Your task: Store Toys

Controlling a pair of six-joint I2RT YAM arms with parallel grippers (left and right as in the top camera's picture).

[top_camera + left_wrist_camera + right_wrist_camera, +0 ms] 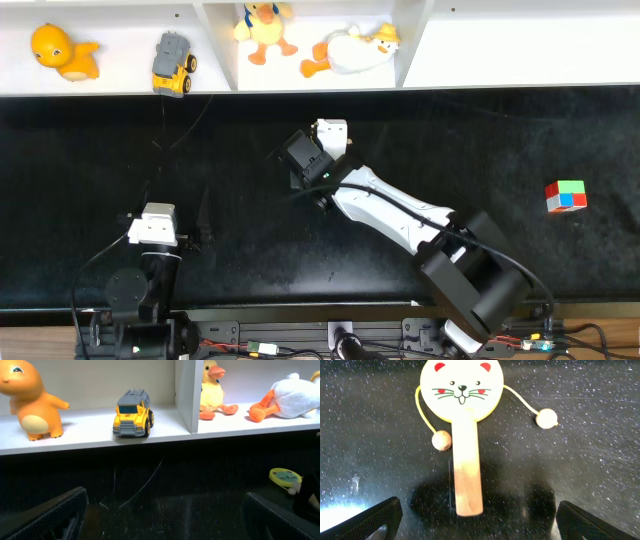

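Right hand (481, 527) stands wide open and empty over the cat-face rattle (462, 435) lying flat on the desk (590, 470), handle centred between its fingers (370, 521), evidently lined up for grasping

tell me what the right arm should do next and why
Probably lower the right end effector straight down and close on the handle of the cat-face rattle: it is open and centred over the handle, and the toy lies flat on the table.
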